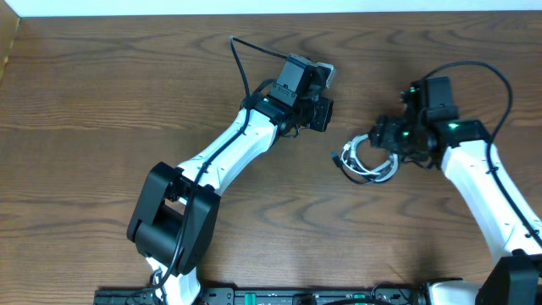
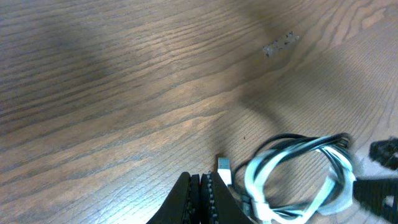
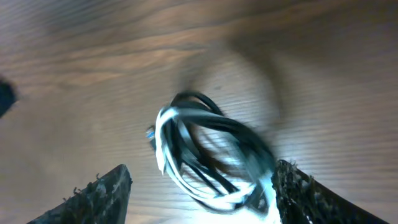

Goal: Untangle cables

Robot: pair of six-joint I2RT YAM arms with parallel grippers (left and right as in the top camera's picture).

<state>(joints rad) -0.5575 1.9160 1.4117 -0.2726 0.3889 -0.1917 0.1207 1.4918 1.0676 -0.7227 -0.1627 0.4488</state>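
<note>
The cables [image 1: 366,163] are a black cord and a white cord coiled together in one small loop on the wooden table, right of centre. The loop also shows in the left wrist view [image 2: 298,177] and, blurred, in the right wrist view [image 3: 208,155]. My right gripper [image 3: 199,193] is open, its two fingers spread either side of the coil, just above it. In the overhead view it [image 1: 385,140] sits at the coil's right edge. My left gripper [image 2: 200,196] is shut and empty, its tips just left of a white plug end [image 2: 224,168]; overhead it [image 1: 318,110] is up-left of the coil.
A small pale speckled mark [image 2: 280,43] lies on the wood beyond the coil. The arms' thicker black wires [image 1: 246,63] arch over the table. The table's far edge [image 1: 271,10] runs along the top.
</note>
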